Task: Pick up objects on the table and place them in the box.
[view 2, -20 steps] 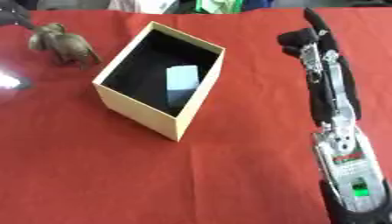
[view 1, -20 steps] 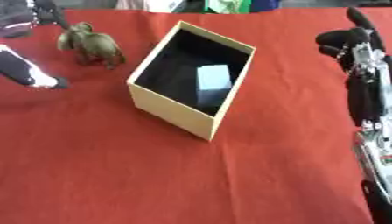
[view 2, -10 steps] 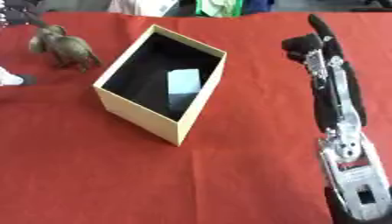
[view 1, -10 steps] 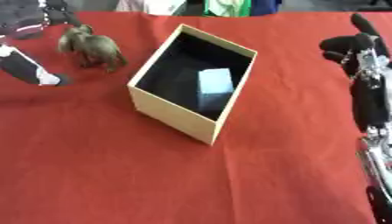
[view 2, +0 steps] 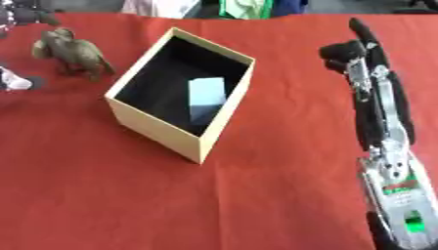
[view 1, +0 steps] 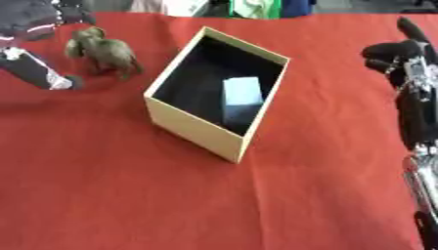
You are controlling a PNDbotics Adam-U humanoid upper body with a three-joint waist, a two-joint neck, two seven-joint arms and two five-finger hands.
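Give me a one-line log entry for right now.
left hand beside animal figure, not holding | right hand idle, raised | box holds pale blue block | figure on table

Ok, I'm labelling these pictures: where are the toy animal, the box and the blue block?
toy animal [view 1: 104, 50], left eye view, its back
box [view 1: 192, 128], left eye view, front wall
blue block [view 2: 206, 93], right eye view, top face

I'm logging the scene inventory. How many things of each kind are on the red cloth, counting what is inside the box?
Box: 1
Light blue block, inside the box: 1
Toy animal, left of the box: 1
Total: 3
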